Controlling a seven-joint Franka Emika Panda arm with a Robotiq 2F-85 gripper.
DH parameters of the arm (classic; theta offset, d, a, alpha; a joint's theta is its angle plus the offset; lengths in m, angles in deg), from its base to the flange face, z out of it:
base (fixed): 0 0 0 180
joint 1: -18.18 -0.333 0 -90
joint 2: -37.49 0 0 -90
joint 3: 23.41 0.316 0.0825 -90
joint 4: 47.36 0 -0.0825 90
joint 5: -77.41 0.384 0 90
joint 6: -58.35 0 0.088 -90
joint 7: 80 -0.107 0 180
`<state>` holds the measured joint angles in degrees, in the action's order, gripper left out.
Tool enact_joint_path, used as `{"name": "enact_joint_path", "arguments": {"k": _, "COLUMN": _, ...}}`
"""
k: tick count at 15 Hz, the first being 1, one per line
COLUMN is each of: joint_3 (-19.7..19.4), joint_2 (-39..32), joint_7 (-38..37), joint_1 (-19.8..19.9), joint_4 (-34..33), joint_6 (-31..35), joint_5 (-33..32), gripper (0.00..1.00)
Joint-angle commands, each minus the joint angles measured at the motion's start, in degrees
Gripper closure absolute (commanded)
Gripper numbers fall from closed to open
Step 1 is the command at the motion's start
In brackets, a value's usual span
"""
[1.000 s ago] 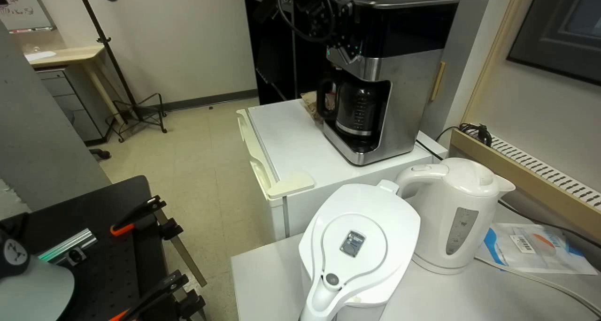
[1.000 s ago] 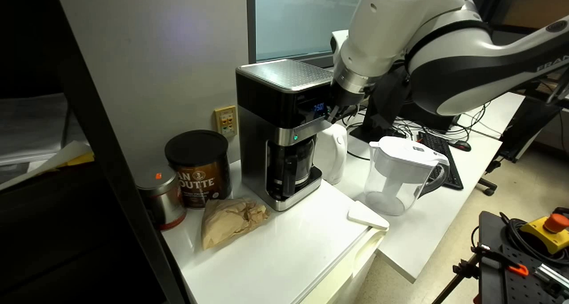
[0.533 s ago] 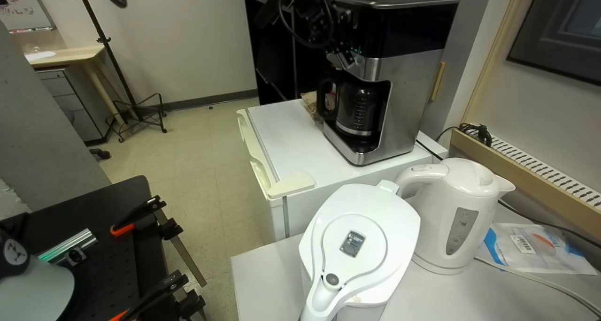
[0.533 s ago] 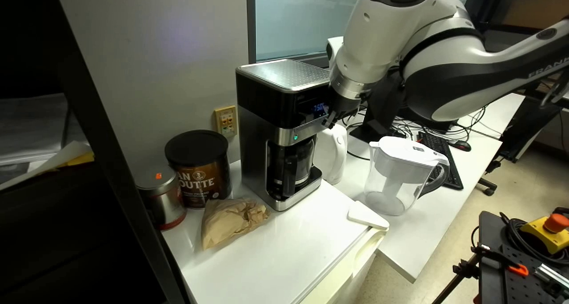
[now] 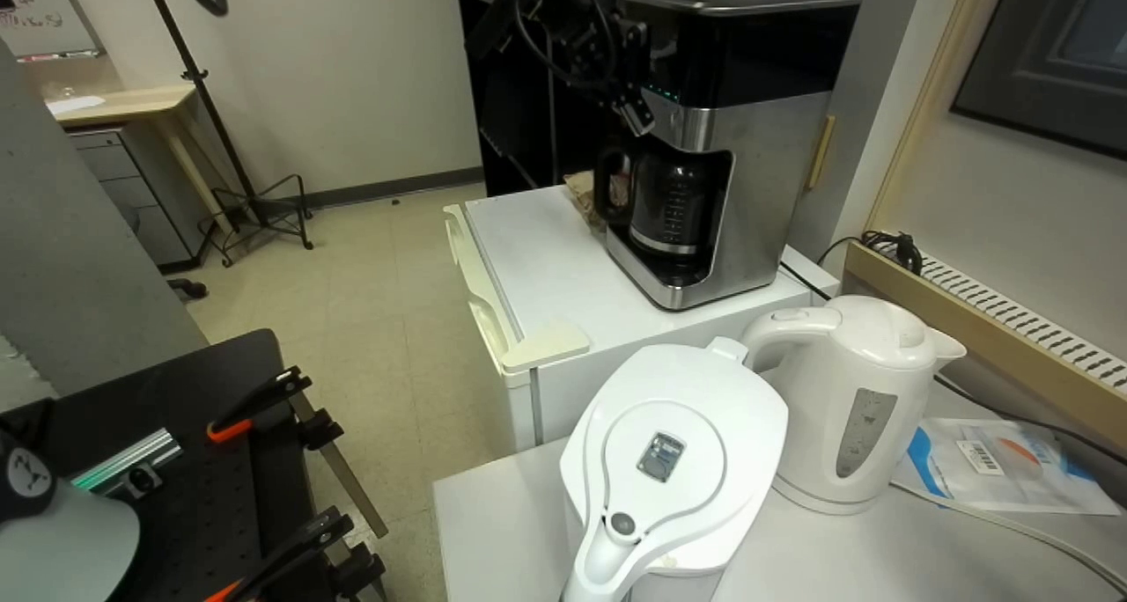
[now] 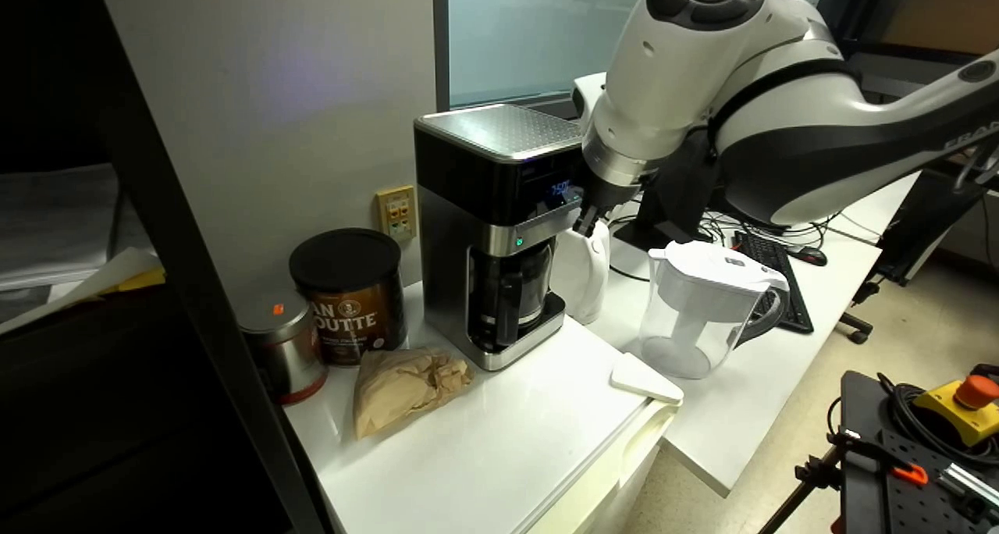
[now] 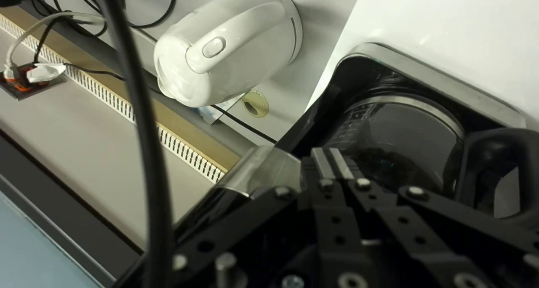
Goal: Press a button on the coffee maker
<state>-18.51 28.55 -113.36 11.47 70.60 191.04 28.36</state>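
Black hand (image 6: 583, 225) aslant near coffee maker (image 6: 485, 233).

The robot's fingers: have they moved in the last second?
Yes: in an exterior view, the fingers now sit slightly lower and further left against the coffee maker.

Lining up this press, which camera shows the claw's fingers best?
The wrist view: there the fingers show large and unobstructed, lying close together. Both exterior views show the claw only small, near the front of the coffee maker, so any gap between its fingers is hard to judge.
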Motion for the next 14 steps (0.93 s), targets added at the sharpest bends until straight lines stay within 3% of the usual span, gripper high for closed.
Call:
{"name": "enact_joint_path", "arguments": {"k": 1, "joint_3": 0.25, "joint_2": 5.74, "joint_7": 1.62, "joint_1": -1.94, "joint_4": 6.72, "joint_6": -3.09, "joint_5": -4.63, "gripper": 1.00}}
{"name": "enact_joint_path", "arguments": {"k": 6, "joint_3": 2.48, "joint_2": 12.56, "joint_7": 2.47, "joint_1": -2.56, "joint_4": 14.50, "joint_6": -6.08, "joint_5": -11.04, "gripper": 1.00}}
{"name": "enact_joint_path", "arguments": {"k": 14, "joint_3": 4.35, "joint_2": 18.35, "joint_7": 3.30, "joint_1": -2.20, "joint_4": 20.02, "joint_6": -4.58, "joint_5": -15.57, "gripper": 1.00}}
